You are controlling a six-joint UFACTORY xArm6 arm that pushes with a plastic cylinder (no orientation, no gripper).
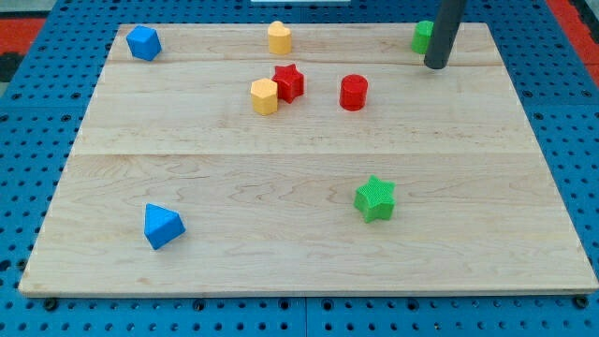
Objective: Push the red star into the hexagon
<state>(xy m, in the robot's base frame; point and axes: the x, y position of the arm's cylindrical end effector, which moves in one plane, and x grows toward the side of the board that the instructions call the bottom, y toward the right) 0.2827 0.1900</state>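
The red star [289, 81] lies in the upper middle of the wooden board [309, 253]. It touches the yellow hexagon [265, 96] at its lower left. My tip [435, 65] stands at the view's upper right, far to the right of the star. It is just below and right of a green block [423, 36], which the rod partly hides. A red cylinder [354, 93] stands between the star and my tip.
A second yellow block [279, 37] stands near the top edge above the star. A blue block [143, 42] sits at the top left, a blue block [163, 226] at the lower left, a green star [376, 198] at the lower right.
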